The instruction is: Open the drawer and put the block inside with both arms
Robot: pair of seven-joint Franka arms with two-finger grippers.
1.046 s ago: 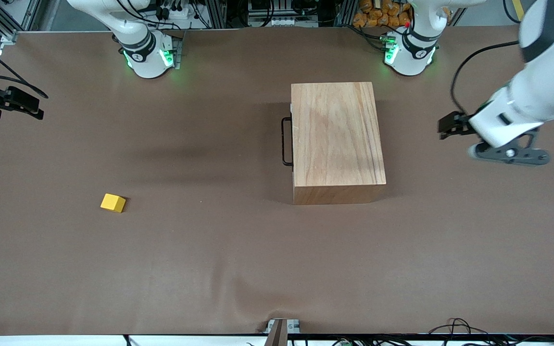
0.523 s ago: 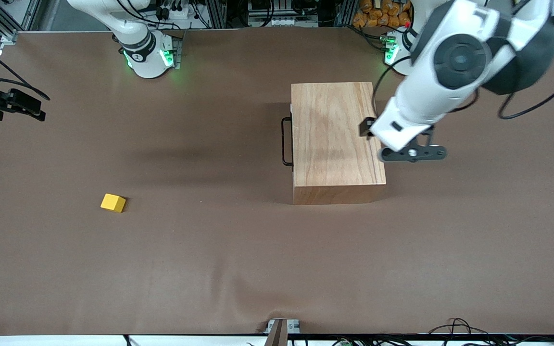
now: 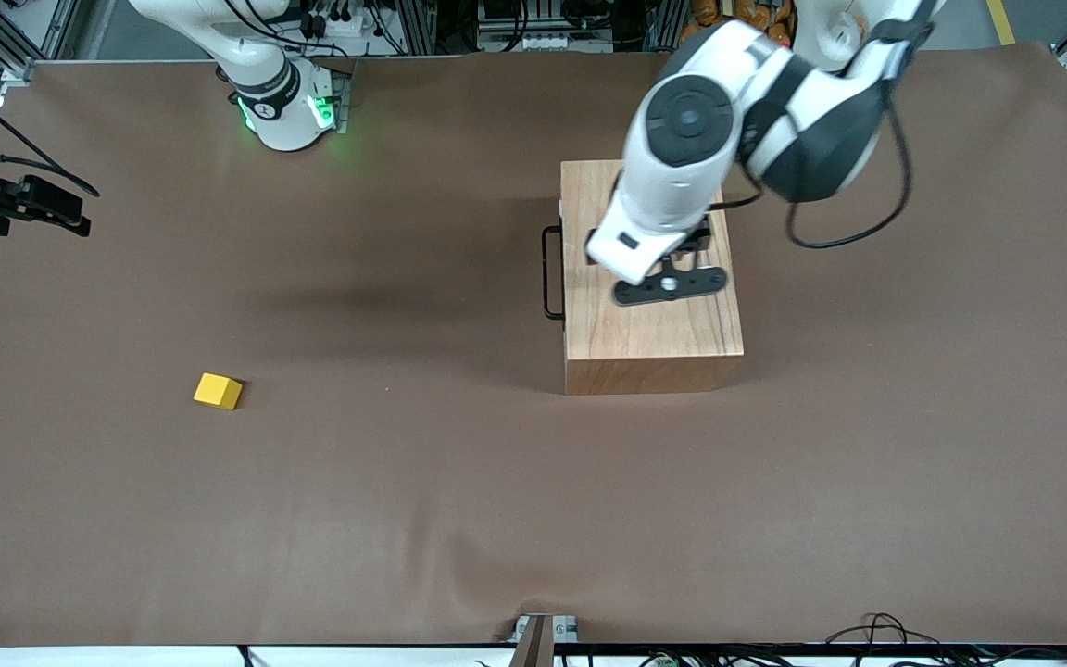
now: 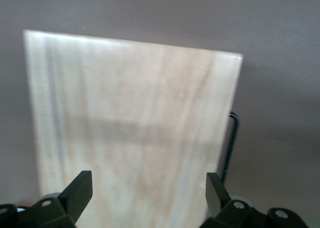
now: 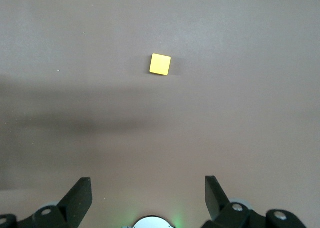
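Left tool (image 3: 670, 278) now hangs over the top of the wooden box (image 3: 649, 320), fingers spread wide apart with nothing between them, as the left wrist view shows with both fingertips (image 4: 80, 188) framing bare wood grain. Half a second ago it was at the box's edge toward the left arm's end of the counter, and a second ago it was well out past that end, so the arm has swept in fast across the box toward the handle side. Handle (image 3: 552, 273), a black U-shaped bar, sticks out from the box face that looks toward the right arm's end; the tool is near it but not over it yet, no contact. Drawer (image 3: 563, 269) looks fully shut, only a thin white strip of its front panel showing at the box edge. Right tool (image 3: 33, 206) sits at the right arm's end of the counter, barely shifted over the last second, so that arm waits; its wrist view shows the fingers (image 5: 80, 193) apart and empty, looking down at the block. Block (image 3: 218, 391) lies on the bare brown counter (image 3: 404, 519), well apart from the box, nearer the front camera than the handle, unmoved. Judgement: still the approach for the drawer pull; nothing of the task is done yet, next the left tool needs to clear the box edge and drop to the bar.
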